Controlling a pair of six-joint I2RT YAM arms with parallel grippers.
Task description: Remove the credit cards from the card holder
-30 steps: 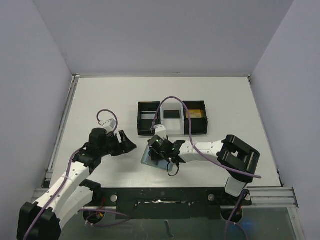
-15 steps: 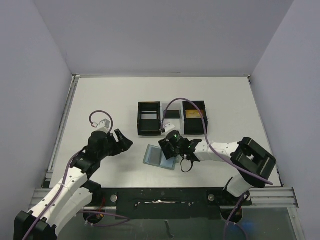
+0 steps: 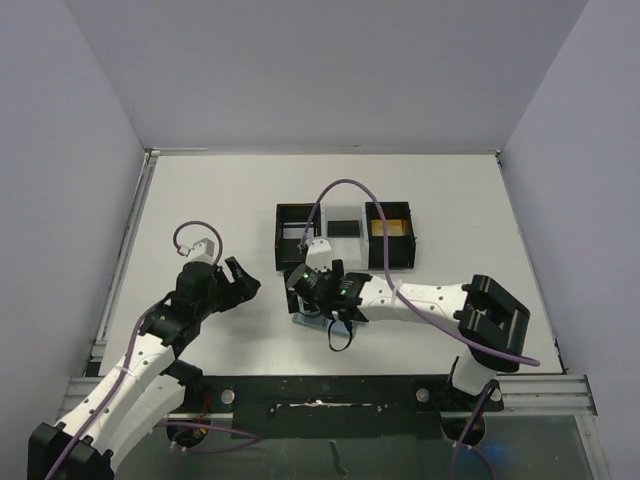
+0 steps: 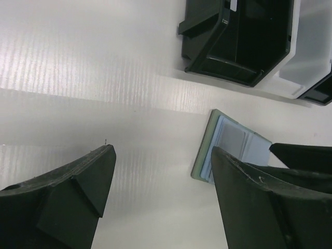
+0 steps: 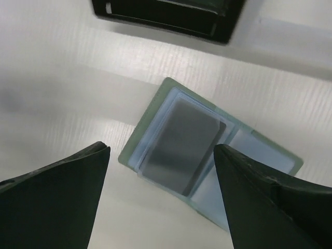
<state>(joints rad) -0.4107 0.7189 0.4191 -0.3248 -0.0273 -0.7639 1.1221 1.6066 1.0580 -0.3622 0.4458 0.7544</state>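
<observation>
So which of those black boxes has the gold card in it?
The right-hand black box, with the gold-orange card lying inside; the left black box shows no gold.

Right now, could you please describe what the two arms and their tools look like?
Both the left arm and right arm have white links with black joint housings. A purple cable loops over each wrist. The left tool and right tool each have two black wedge-shaped fingers. Green lights dot the right wrist.
</observation>
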